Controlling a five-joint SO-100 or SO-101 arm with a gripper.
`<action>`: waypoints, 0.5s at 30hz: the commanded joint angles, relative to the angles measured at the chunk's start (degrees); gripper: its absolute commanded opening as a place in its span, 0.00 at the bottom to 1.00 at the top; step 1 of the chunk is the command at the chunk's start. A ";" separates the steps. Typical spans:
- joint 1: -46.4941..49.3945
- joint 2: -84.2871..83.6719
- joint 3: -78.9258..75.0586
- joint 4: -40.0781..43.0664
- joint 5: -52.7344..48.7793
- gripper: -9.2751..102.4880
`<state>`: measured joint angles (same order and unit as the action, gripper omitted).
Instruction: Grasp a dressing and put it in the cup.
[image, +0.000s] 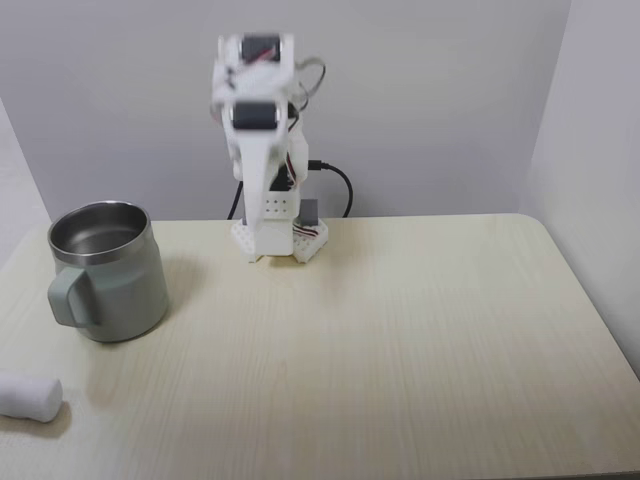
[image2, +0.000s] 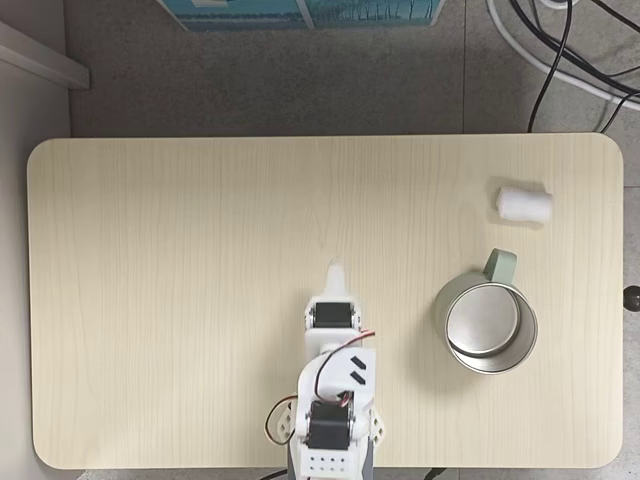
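Observation:
The dressing (image: 28, 397) is a small white roll lying on the table's near left edge in a fixed view; seen from above in the other, the dressing (image2: 524, 203) sits near the right edge. The cup (image: 125, 290), a sage-green mug with a steel interior, stands upright just behind it, handle toward the roll. From above, the cup (image2: 443, 312) is empty. My gripper (image2: 337, 272) is folded back at the arm's base, far from both, its jaws together and holding nothing.
The white arm (image: 255, 110) and its base (image: 278, 235) stand at the table's back edge with a black cable behind. A wall rises at the back. Black and white cables (image2: 560, 60) lie on the floor beyond the table (image2: 180, 250).

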<state>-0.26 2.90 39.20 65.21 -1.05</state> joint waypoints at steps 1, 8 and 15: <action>0.44 11.78 17.31 2.20 1.05 0.08; 9.93 35.51 44.74 10.11 0.00 0.08; 25.49 60.29 70.14 19.95 -3.52 0.10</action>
<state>19.42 54.84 98.70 82.62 -3.25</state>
